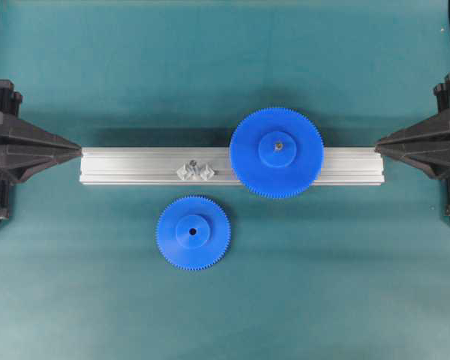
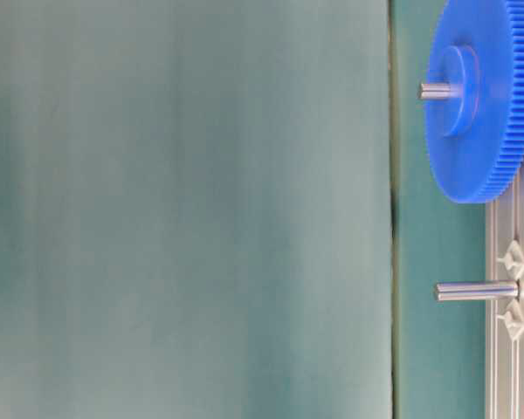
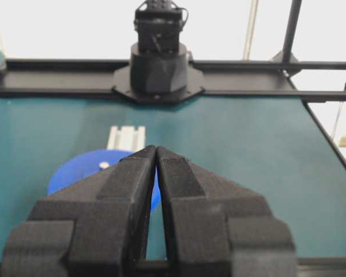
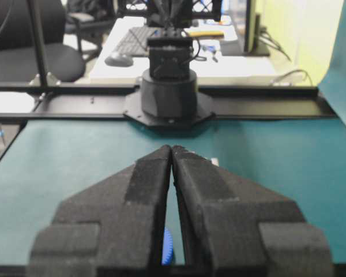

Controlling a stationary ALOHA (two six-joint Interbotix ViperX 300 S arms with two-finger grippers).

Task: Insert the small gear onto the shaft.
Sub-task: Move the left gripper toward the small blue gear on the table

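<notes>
A flat teal table [image 1: 97, 285] is seen, with nothing yet picked up. The left gripper [image 1: 80, 152] and the right gripper [image 1: 376, 145] are both pressed closed and hold nothing. To do this step well, the fingers should first be opened wide, then the small gear [image 1: 193, 232] should be pinched by its rim and kept flat. The small gear is found well apart from both grippers, between them. Just past it, the shaft [image 1: 194, 165] is seen standing on the rail [image 1: 135, 166], beside the big gear [image 1: 276, 152].

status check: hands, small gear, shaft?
Left hand and right hand shut, empty, parked at the rail ends. Small gear flat on the mat, untouched. Shaft bare, nothing blocking it.
</notes>
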